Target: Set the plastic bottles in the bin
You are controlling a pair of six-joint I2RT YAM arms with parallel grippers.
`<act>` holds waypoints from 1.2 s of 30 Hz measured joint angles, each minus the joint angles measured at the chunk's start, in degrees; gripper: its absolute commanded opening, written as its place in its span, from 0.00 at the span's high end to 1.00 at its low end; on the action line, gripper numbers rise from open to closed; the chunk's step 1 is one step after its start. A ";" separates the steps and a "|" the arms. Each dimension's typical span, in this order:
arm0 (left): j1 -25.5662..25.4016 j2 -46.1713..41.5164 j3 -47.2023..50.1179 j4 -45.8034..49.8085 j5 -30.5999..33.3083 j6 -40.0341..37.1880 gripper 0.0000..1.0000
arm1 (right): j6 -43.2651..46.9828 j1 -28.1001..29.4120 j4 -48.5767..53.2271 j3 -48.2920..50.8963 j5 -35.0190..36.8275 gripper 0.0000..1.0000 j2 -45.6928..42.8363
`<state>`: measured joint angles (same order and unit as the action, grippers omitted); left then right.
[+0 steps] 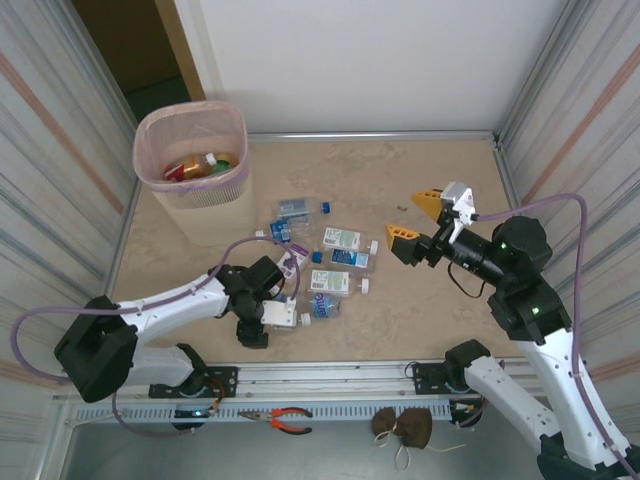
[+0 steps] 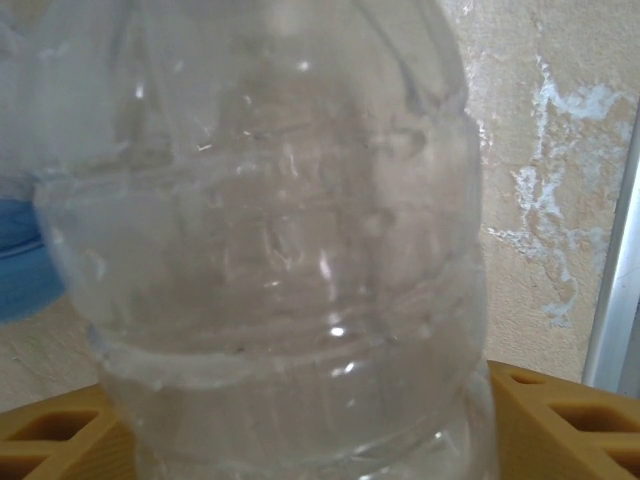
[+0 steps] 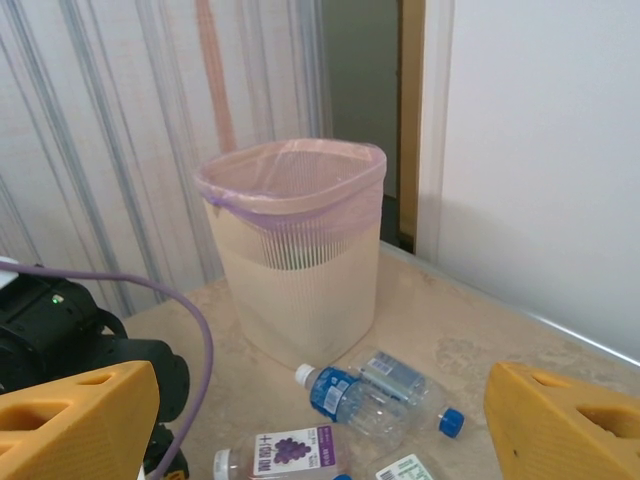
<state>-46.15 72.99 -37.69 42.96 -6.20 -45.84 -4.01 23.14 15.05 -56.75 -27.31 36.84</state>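
Looks down on a beige marbled tabletop (image 1: 430,170), mottled with paler patches. Ends at a plain white wall (image 1: 380,60) on the far side. Closes in left and right with ribbed, pale striped panels (image 1: 50,150). Opens at the far left onto a dark doorway (image 1: 125,40) beside a wooden frame (image 1: 182,45). Carries a metal rail (image 1: 340,375) along the near edge. Sits under soft, even light.

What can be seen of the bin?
The bin is a tall beige wastebasket with finely ribbed, plastic-looking walls and rounded corners. A translucent pink liner is folded over its rim. It stands upright in the far left corner of the table, beside the striped wall. Inside lie a few bottles, one orange-brown. The loose bottles on the table lie apart from it.
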 measured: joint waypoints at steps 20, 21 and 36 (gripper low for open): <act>2.71 -15.89 -0.31 0.70 -3.26 0.11 0.43 | -0.46 -0.35 2.29 -1.18 -0.83 0.17 -1.68; 2.78 -16.63 -0.52 0.70 -3.50 0.28 0.43 | -0.52 -0.35 2.45 -1.57 -0.81 0.17 -1.68; 17.38 -18.97 -20.61 -0.57 -12.24 19.30 0.45 | -1.97 -0.35 4.79 -6.95 -0.76 0.19 0.70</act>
<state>-28.77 54.02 -58.30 42.39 -18.44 -26.55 -5.98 22.79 19.84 -63.70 -28.08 37.54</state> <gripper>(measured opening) 0.564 0.816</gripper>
